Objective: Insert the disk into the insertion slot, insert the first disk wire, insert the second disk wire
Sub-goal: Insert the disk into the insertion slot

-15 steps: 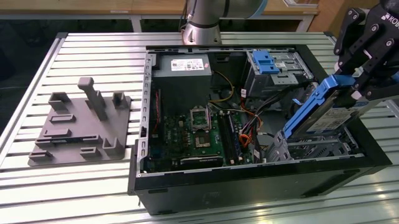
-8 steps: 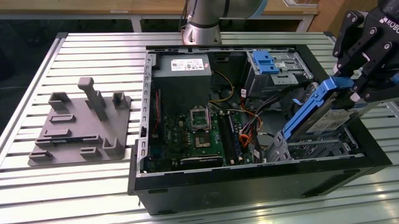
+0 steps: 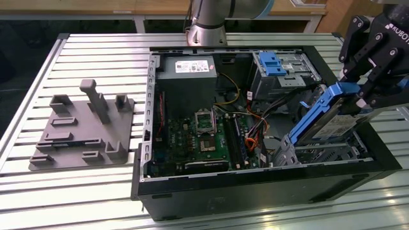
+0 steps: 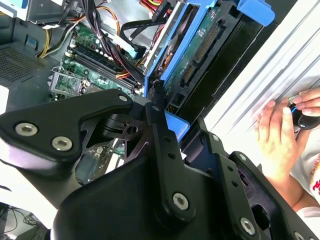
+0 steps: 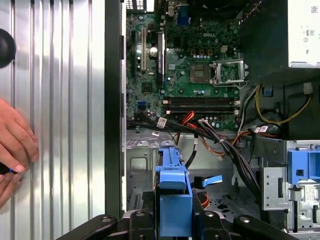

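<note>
My gripper (image 3: 361, 97) is shut on the disk (image 3: 329, 123), a grey drive in a bright blue carrier. The disk hangs steeply tilted, its lower end dipping into the open computer case (image 3: 255, 184). Just below it lies the insertion slot (image 3: 329, 154), a low silver perforated bay. In the first wrist view the carrier's blue edge (image 5: 172, 192) stands above the slot's metal floor (image 5: 142, 162). The second wrist view has the disk's underside (image 4: 200, 45) beyond the fingers (image 4: 157, 120). The second disk wire's blue plug (image 5: 209, 180) lies loose in the bay. I cannot tell which dark cable is the first disk wire.
A taller silver cage with a blue latch (image 3: 276, 64) stands behind the slot. Orange and red wires (image 3: 252, 132) cross the motherboard (image 3: 204, 139). A person's hand (image 4: 280, 135) rests on the slatted table (image 3: 83, 191) beside the case. A grey fixture (image 3: 83, 127) sits at the exterior view's left.
</note>
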Controlling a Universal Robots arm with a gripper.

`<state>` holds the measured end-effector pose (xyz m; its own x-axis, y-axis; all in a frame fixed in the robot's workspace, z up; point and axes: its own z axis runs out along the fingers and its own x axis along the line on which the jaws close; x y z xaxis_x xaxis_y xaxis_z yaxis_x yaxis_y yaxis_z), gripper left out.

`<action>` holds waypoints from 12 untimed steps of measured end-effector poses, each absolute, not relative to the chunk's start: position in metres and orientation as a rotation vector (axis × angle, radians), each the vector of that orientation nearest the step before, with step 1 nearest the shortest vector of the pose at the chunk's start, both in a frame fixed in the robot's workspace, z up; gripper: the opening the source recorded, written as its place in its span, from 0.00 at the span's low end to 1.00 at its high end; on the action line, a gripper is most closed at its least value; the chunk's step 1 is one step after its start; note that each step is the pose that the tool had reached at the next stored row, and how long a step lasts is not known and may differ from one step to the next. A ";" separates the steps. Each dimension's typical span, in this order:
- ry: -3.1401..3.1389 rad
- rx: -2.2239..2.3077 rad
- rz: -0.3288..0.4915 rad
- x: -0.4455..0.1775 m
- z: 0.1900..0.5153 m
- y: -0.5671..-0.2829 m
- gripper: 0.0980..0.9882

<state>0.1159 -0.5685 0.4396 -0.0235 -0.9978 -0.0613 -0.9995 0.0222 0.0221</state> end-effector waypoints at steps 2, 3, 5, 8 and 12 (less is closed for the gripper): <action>2.225 -2.175 0.091 0.116 0.438 -0.569 0.30; 2.225 -2.175 0.091 0.116 0.437 -0.569 0.30; 2.225 -2.175 0.091 0.116 0.436 -0.569 0.30; 2.225 -2.175 0.091 0.116 0.433 -0.569 0.30; 2.225 -2.175 0.091 0.116 0.429 -0.569 0.30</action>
